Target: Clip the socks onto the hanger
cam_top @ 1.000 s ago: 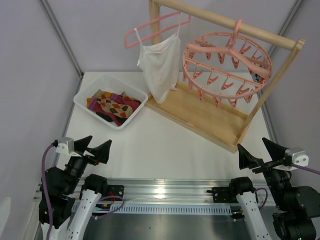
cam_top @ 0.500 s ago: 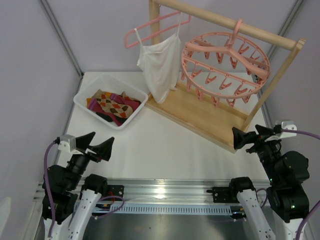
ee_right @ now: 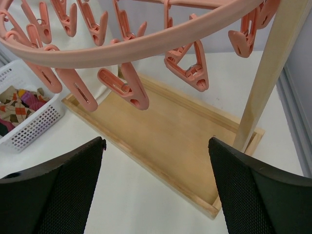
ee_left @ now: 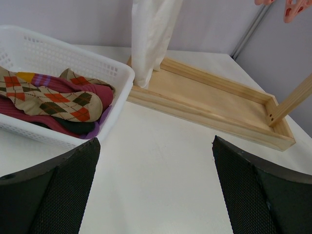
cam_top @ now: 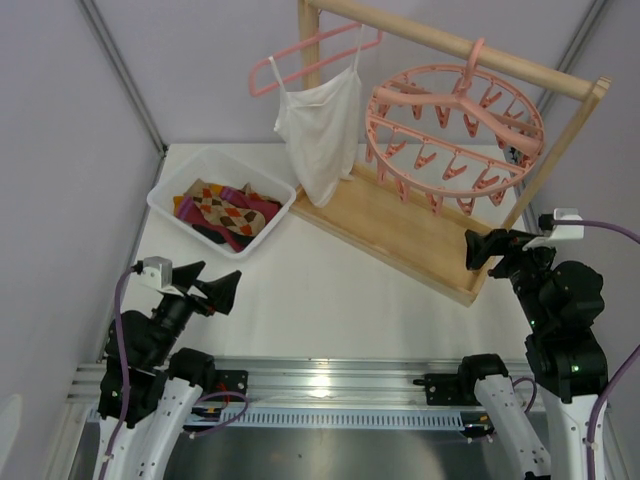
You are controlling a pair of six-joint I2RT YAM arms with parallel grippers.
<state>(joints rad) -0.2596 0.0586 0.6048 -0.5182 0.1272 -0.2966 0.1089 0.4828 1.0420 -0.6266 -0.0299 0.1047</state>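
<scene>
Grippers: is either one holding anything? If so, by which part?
Nothing is held. The left gripper is open, short of the socks in the basket. The right gripper is open near the hanger, touching no clip.

Left fingers (ee_left: 53, 190), right fingers (ee_right: 53, 187): wide apart, empty.

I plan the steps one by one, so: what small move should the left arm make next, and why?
Probably reach the left arm forward to the white basket, over the argyle sock on top. The socks all lie there, the hanger holds none, and the left jaws stand open.
</scene>
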